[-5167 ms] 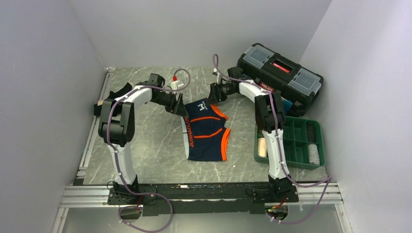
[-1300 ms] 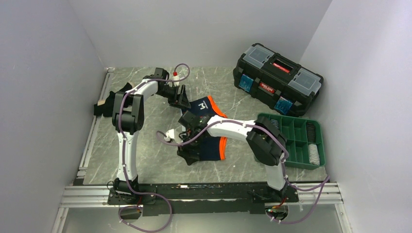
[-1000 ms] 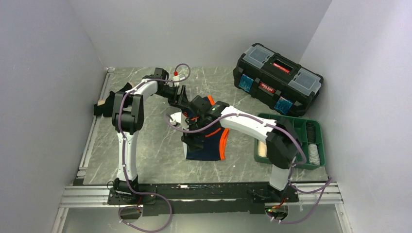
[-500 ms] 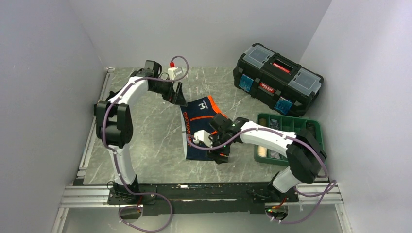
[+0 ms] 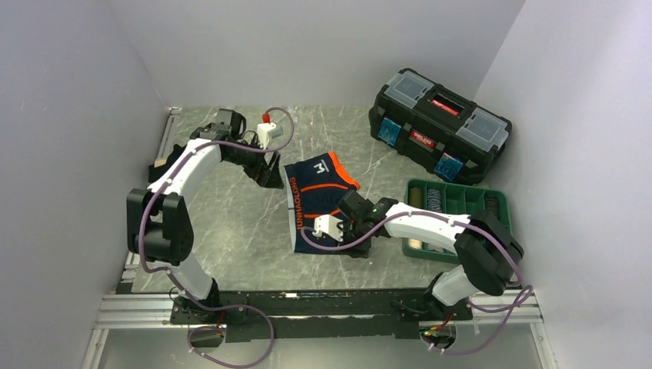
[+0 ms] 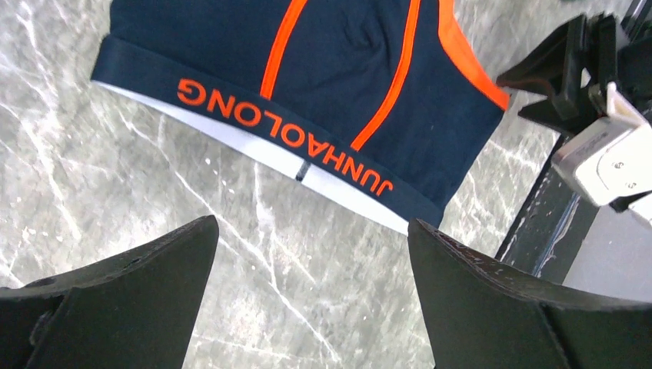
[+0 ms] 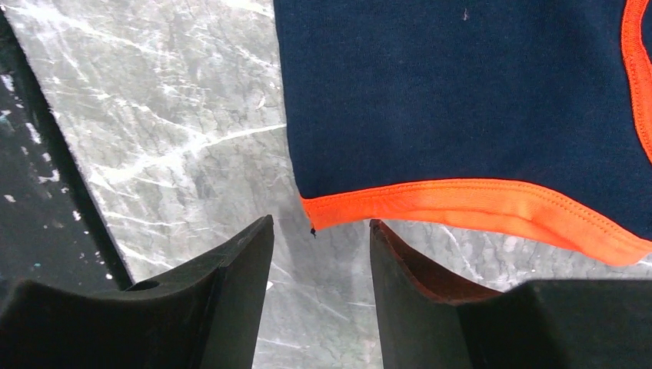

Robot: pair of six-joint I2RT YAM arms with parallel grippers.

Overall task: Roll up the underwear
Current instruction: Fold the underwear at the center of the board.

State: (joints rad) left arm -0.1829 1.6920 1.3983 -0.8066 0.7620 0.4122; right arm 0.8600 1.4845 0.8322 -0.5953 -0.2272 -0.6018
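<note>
One pair of underwear (image 5: 319,204), dark navy with orange trim and an orange-lettered waistband, lies flat in the middle of the table. My left gripper (image 5: 269,173) hovers just left of its far end. In the left wrist view that gripper (image 6: 311,231) stands wide open over bare marble, and the waistband (image 6: 284,134) lies just beyond its tips. My right gripper (image 5: 355,244) is low at the garment's near right corner. In the right wrist view it (image 7: 321,227) is open and holds nothing; the orange hem (image 7: 461,201) ends just ahead of the gap between its fingers.
A black toolbox (image 5: 442,123) sits at the back right. A green compartment tray (image 5: 500,264) with rolled items stands behind the right arm. A dark bundle (image 5: 158,165) lies against the left wall. Grey walls close in three sides.
The right arm has swung off the garment's far end down to its near right corner, and its jaws have narrowed. The left gripper has opened wide and drawn back to the left.
</note>
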